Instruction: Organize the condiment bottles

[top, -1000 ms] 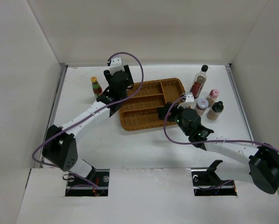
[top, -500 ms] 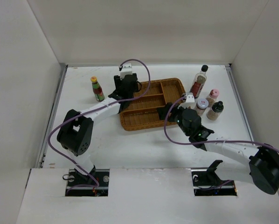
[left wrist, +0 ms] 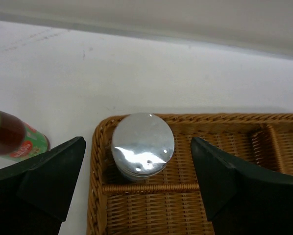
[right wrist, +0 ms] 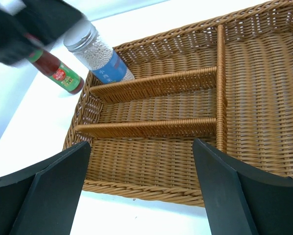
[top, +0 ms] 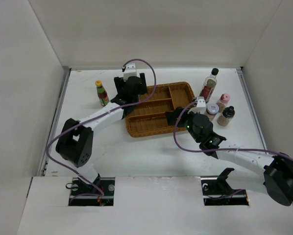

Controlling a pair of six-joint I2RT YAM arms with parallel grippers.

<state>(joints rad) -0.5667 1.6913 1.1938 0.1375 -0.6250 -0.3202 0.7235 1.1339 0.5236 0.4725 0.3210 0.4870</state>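
One white-lidded jar (left wrist: 142,142) stands upright in the far-left compartment of the wicker tray (left wrist: 95,196). My left claw (left wrist: 137,149) hangs wide open with a finger off to each side of it, touching and holding nothing. I judge this the release. To do it well I should draw away straight, keeping both fingers off the lid so the jar does not tip. The yellow-capped red sauce bottle (top: 102,93) stands on the worktop (top: 151,156) just left of the tray. My right claw (right wrist: 141,147) is also spread and empty, over the tray's near side.
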